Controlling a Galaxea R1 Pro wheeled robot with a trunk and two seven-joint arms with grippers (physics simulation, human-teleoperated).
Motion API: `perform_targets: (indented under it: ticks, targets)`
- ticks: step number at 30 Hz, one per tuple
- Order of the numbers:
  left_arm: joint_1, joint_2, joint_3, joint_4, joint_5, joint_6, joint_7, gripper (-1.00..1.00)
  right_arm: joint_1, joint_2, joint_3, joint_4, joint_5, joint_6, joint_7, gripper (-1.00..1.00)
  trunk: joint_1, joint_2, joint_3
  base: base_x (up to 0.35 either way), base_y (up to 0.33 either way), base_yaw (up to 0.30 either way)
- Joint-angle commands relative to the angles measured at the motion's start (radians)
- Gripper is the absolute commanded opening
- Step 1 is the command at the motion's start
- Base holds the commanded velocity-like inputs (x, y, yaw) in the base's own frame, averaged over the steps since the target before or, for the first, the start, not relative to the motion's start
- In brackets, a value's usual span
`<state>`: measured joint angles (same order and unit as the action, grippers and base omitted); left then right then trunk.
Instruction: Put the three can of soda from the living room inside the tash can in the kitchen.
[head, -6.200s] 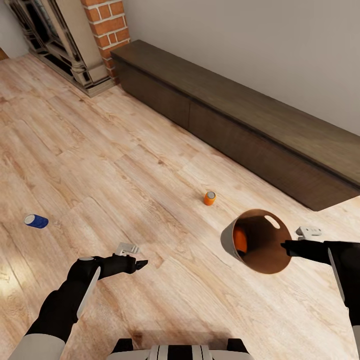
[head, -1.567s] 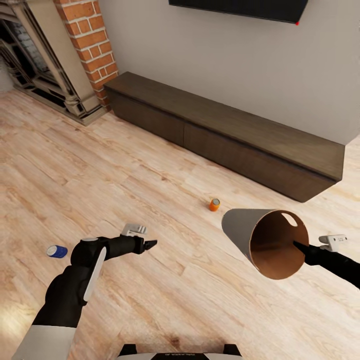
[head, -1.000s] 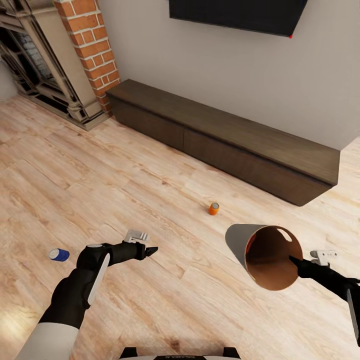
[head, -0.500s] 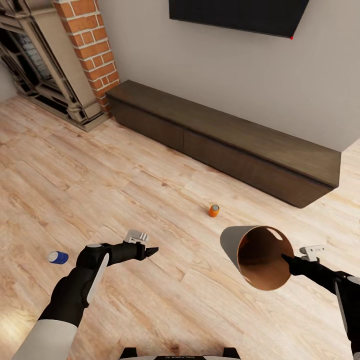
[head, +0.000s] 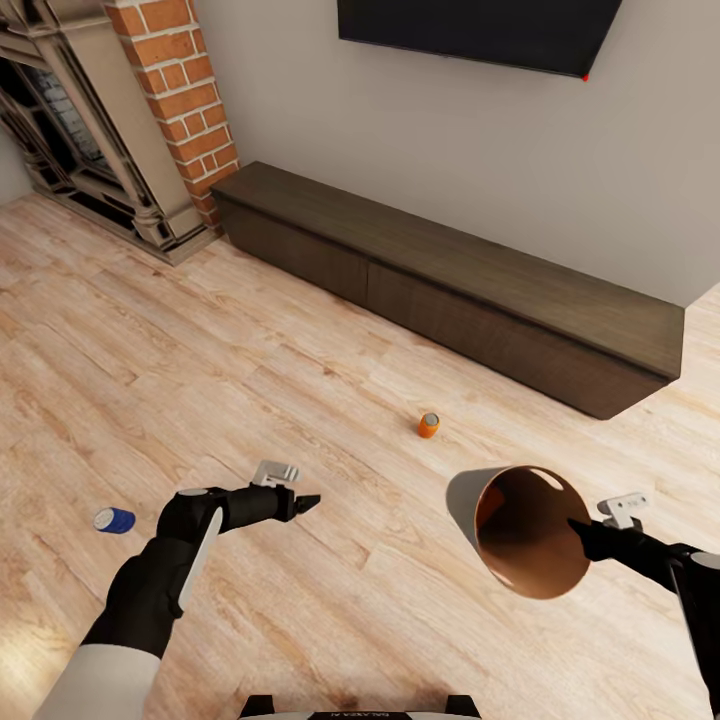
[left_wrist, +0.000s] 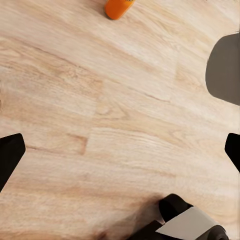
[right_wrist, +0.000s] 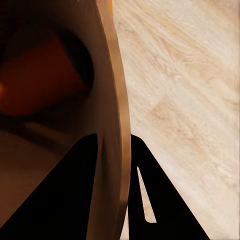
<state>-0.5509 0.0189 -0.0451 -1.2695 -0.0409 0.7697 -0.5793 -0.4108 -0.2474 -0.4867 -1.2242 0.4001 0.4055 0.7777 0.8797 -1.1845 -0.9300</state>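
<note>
At the 4 o'clock side of the head view, the right gripper (head: 580, 527) is clamped on the rim of the tash can (head: 500, 520) — one finger inside, one outside. It holds the bin tipped, with its coppery mouth facing the camera. An orange can (right_wrist: 42, 82) lies deep inside it. The left gripper (head: 308, 499), near 7 o'clock, has its fingers spread wide and carries nothing. A second orange can (head: 428, 425) stands on the wooden floor (head: 250, 400) between both grippers, towards 12 o'clock. The blue can (head: 114, 520) lies on its side at 8 o'clock. Beyond them runs the long dark cabinet (head: 450, 280), beside the brick fireplace (head: 175, 90).
</note>
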Motion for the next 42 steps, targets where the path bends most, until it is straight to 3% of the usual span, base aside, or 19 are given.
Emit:
perform_targets:
  ticks: [1,4,5,14,37,42]
  targets:
    - [0.001,-0.001,0.000,-0.006,0.000,0.006,0.005,1.00,0.000,0.000,0.006,-0.006,-0.005,0.006,0.007,-1.00,0.000,0.000,0.000,0.010,0.000,0.000]
    - [0.003,-0.003,0.003,-0.023,0.000,0.023,-0.001,1.00,0.005,-0.002,0.024,-0.021,0.006,0.013,0.013,-1.00,0.000,0.000,0.000,0.005,0.000,0.000]
    - [0.003,-0.004,0.003,-0.056,0.000,0.043,-0.009,1.00,0.005,-0.002,0.065,-0.057,-0.223,0.040,0.080,-1.00,0.000,0.000,0.000,0.002,0.000,0.000]
    - [0.003,-0.004,0.004,-0.063,-0.001,0.044,-0.042,1.00,0.006,-0.003,0.069,-0.067,-0.224,0.041,0.087,-1.00,0.000,0.000,0.000,0.000,0.000,0.000]
    - [0.003,-0.004,0.005,-0.063,-0.001,0.043,-0.045,1.00,0.007,-0.003,0.071,-0.078,-0.224,0.037,0.087,-1.00,0.000,0.000,0.000,0.000,0.000,0.000]
    - [0.003,-0.004,0.007,-0.064,0.000,0.043,-0.074,1.00,0.007,-0.006,0.069,-0.078,-0.224,0.040,0.089,-1.00,0.000,0.000,0.000,0.000,0.000,0.000]
